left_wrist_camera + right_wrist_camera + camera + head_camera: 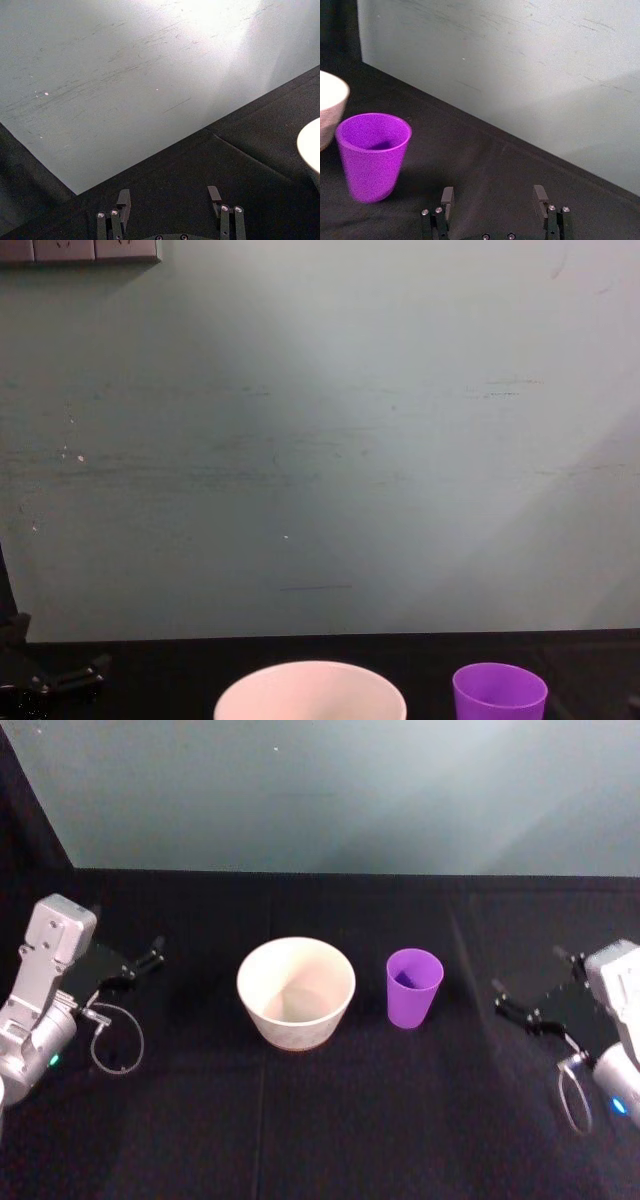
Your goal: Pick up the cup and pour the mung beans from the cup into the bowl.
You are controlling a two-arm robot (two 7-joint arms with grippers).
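The purple cup (413,987) stands upright on the black table, just right of the wide pale bowl (296,992). The same cup (372,155) appears in the right wrist view with the bowl's rim (330,100) beside it, and both cup (499,695) and bowl (310,695) show low in the chest view. The mung beans are hidden; the cup's inside reads as shadowed purple. My right gripper (520,995) moves open right of the cup, apart from it, fingers (447,196) spread. My left gripper (140,962) sits open, well left of the bowl.
A pale wall (330,790) rises behind the table's back edge. Black cloth (330,1120) covers the table in front of the bowl and cup. A loose cable loop (115,1040) hangs by the left wrist, another (575,1095) by the right.
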